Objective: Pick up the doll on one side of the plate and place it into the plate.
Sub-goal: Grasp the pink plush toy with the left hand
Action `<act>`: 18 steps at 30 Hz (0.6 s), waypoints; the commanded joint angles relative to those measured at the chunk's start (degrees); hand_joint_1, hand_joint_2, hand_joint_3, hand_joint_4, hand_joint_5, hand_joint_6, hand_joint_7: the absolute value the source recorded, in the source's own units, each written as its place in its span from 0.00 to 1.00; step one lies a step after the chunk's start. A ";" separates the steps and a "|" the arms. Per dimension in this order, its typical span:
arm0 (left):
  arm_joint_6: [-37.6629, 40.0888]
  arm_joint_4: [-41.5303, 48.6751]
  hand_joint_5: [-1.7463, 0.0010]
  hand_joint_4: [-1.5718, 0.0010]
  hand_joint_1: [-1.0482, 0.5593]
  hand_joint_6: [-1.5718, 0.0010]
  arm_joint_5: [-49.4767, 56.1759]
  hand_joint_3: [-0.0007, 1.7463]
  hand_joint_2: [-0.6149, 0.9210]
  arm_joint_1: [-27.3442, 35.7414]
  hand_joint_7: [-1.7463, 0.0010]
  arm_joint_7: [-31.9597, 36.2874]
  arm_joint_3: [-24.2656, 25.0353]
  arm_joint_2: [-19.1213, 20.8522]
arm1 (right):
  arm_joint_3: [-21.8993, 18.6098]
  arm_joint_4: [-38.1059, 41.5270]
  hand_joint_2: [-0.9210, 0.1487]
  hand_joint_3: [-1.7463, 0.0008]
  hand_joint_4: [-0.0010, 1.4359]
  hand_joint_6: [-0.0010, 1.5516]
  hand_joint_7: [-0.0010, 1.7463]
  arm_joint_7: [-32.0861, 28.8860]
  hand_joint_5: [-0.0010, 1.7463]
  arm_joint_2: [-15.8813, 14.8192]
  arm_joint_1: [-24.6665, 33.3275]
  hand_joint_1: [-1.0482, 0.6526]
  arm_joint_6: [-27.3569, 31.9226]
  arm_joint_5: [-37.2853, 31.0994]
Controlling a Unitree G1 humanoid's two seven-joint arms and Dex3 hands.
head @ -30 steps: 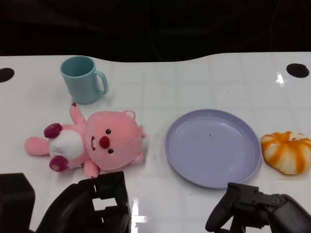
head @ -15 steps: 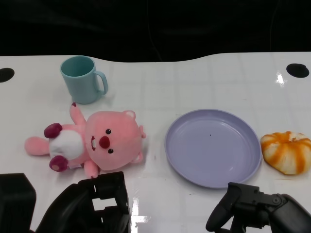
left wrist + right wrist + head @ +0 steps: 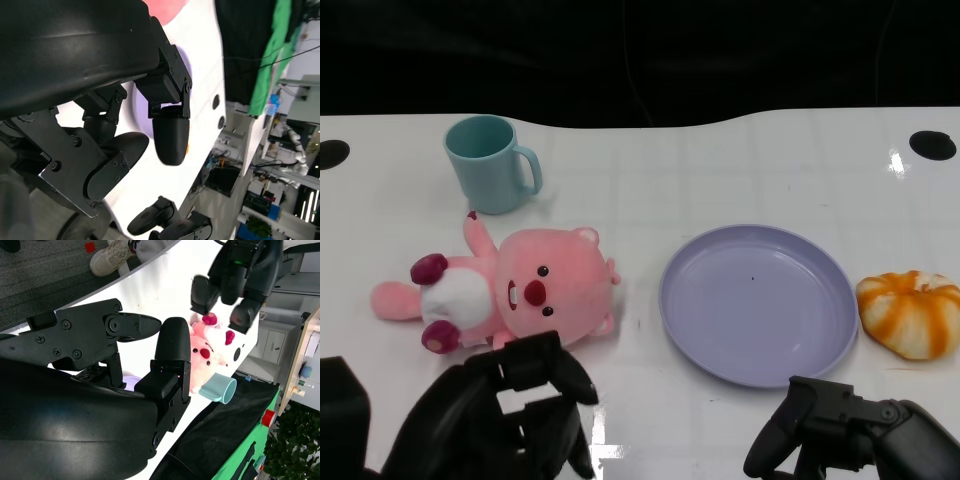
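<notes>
— Reaching for the doll [image 3: 515, 298]? It lies on the worktop [image 3: 720, 170], left of the plate [image 3: 757, 300].
— Yes; left hand [image 3: 505, 415] is empty, fingers spread. Better to grasp its body, not the paw.

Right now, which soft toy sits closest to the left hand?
The pink doll, lying left of the plate just beyond the left hand. The orange plush pumpkin sits right of the plate.

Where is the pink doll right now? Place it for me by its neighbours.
In the head view the pink doll lies on the table's left side, left of the purple plate, nearer the robot than the teal mug and just beyond the left hand.
</notes>
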 commanded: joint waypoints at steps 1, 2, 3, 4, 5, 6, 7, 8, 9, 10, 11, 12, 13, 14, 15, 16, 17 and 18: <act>-3.91 0.57 0.17 0.60 0.48 0.59 1.11 0.63 0.67 0.08 0.44 -0.56 1.03 0.16 | -0.07 -0.50 0.00 0.80 0.47 0.38 0.73 0.01 0.90 -0.48 -0.06 0.46 -0.09 -0.06; -5.13 0.69 0.18 0.62 0.46 0.61 1.83 0.55 0.72 0.03 0.46 -0.67 1.06 0.37 | 0.01 -0.54 0.00 0.80 0.46 0.38 0.73 0.00 0.90 -0.44 -0.12 0.46 0.00 -0.06; -6.00 0.74 0.19 0.64 0.45 0.61 2.39 0.49 0.75 -0.03 0.47 -0.65 1.09 0.61 | 0.08 -0.56 0.00 0.80 0.46 0.38 0.73 -0.02 0.90 -0.43 -0.19 0.47 0.08 -0.09; -6.47 0.63 0.20 0.65 0.45 0.62 2.78 0.44 0.77 -0.15 0.49 -0.45 1.22 0.81 | 0.18 -0.59 0.00 0.80 0.46 0.38 0.73 -0.08 0.90 -0.42 -0.26 0.47 0.14 -0.23; -6.84 0.57 0.23 0.68 0.44 0.63 3.06 0.36 0.82 -0.24 0.54 -0.31 1.35 0.89 | 0.27 -0.61 0.00 0.80 0.46 0.38 0.73 -0.13 0.90 -0.41 -0.33 0.47 0.20 -0.35; -7.33 0.56 0.25 0.69 0.43 0.63 3.44 0.30 0.84 -0.32 0.57 -0.24 1.43 0.94 | 0.33 -0.65 0.00 0.81 0.47 0.38 0.73 -0.17 0.90 -0.40 -0.38 0.47 0.27 -0.44; -8.62 0.62 0.26 0.70 0.42 0.63 4.84 0.26 0.87 -0.45 0.60 -0.22 1.40 1.29 | 0.45 -0.67 0.00 0.81 0.47 0.38 0.73 -0.23 0.90 -0.35 -0.44 0.47 0.31 -0.55; -9.90 0.71 0.29 0.73 0.39 0.65 6.20 0.18 0.91 -0.57 0.64 -0.23 1.36 1.62 | 0.56 -0.64 0.00 0.81 0.47 0.38 0.73 -0.28 0.90 -0.28 -0.50 0.48 0.27 -0.62; -11.13 0.76 0.31 0.74 0.38 0.65 7.56 0.14 0.94 -0.74 0.67 -0.21 1.39 1.97 | 0.66 -0.58 0.00 0.81 0.47 0.38 0.73 -0.29 0.90 -0.26 -0.59 0.48 0.19 -0.69; -12.44 0.85 0.33 0.76 0.36 0.67 9.00 0.11 0.97 -0.96 0.69 -0.25 1.41 2.50 | 0.74 -0.49 0.00 0.81 0.47 0.39 0.73 -0.32 0.90 -0.22 -0.67 0.48 0.08 -0.78; -13.62 0.90 0.35 0.79 0.35 0.69 10.28 0.08 0.99 -1.28 0.72 -0.13 1.57 2.93 | 0.80 -0.44 0.00 0.81 0.48 0.39 0.73 -0.35 0.90 -0.22 -0.74 0.48 0.02 -0.94; -14.65 1.05 0.37 0.82 0.34 0.70 11.21 0.07 0.99 -1.53 0.74 -0.08 1.72 3.19 | 0.85 -0.39 0.00 0.81 0.48 0.39 0.74 -0.37 0.90 -0.20 -0.80 0.47 -0.02 -1.06; -16.42 1.58 0.38 0.83 0.33 0.71 12.50 0.07 1.00 -1.92 0.75 -0.17 1.95 3.58 | 0.88 -0.31 0.00 0.81 0.48 0.39 0.74 -0.40 0.90 -0.16 -0.86 0.47 -0.08 -1.16; -18.12 2.18 0.42 0.86 0.32 0.73 13.97 0.07 1.00 -2.26 0.78 -0.15 2.14 3.99 | 0.89 -0.26 0.00 0.81 0.47 0.39 0.74 -0.42 0.90 -0.10 -0.89 0.47 -0.11 -1.14; -19.44 2.69 0.44 0.87 0.31 0.73 15.43 0.07 1.00 -2.56 0.80 0.02 2.32 4.42 | 0.90 -0.34 0.00 0.81 0.47 0.39 0.73 -0.39 0.90 -0.06 -0.93 0.47 0.08 -1.08; -20.40 3.11 0.47 0.88 0.30 0.73 16.61 0.07 1.00 -2.83 0.83 0.23 2.50 4.74 | 0.89 -0.42 0.00 0.81 0.47 0.39 0.73 -0.36 0.90 -0.04 -0.95 0.47 0.27 -1.02; -21.27 3.59 0.49 0.89 0.30 0.73 17.51 0.06 1.00 -3.16 0.85 0.36 2.75 4.99 | 0.91 -0.46 0.00 0.81 0.47 0.39 0.73 -0.34 0.90 -0.11 -1.00 0.47 0.24 -1.14; -22.22 3.97 0.52 0.91 0.30 0.74 18.99 0.06 1.00 -3.53 0.88 0.63 2.94 5.42 | 0.87 -0.44 0.00 0.81 0.47 0.39 0.74 -0.31 0.90 -0.16 -1.04 0.47 0.16 -1.15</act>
